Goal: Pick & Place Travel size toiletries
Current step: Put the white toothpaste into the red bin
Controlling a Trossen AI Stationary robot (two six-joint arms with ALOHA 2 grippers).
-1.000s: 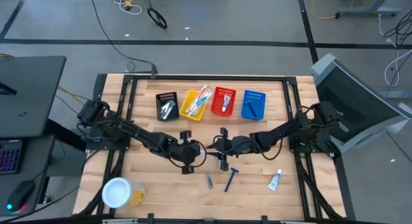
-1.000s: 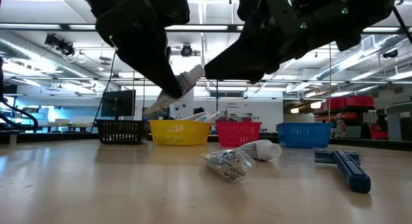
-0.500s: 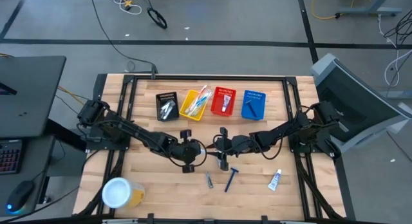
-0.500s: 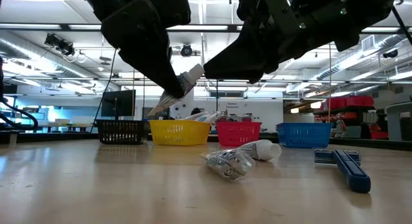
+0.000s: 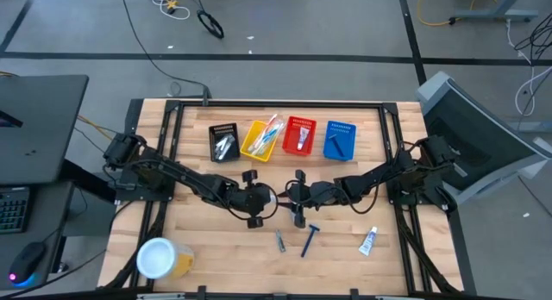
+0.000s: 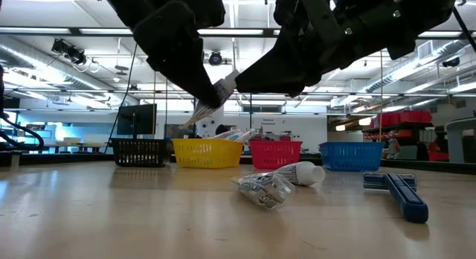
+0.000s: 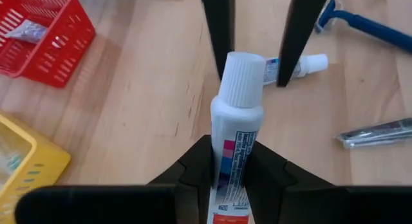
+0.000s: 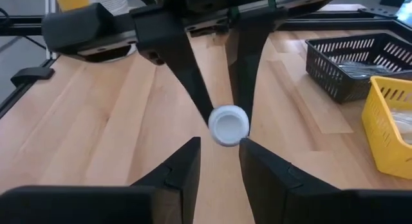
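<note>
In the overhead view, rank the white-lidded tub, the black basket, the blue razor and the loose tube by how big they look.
1. White-lidded tub, largest.
2. Black basket.
3. Blue razor.
4. Loose tube, slightly shorter than the razor; those two are close.

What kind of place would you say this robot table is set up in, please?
Probably an industrial lab or workshop: bare ceiling ducts and strip lights, a grey concrete floor with loose cables, and shelving with red bins behind the wooden slatted table.
</note>
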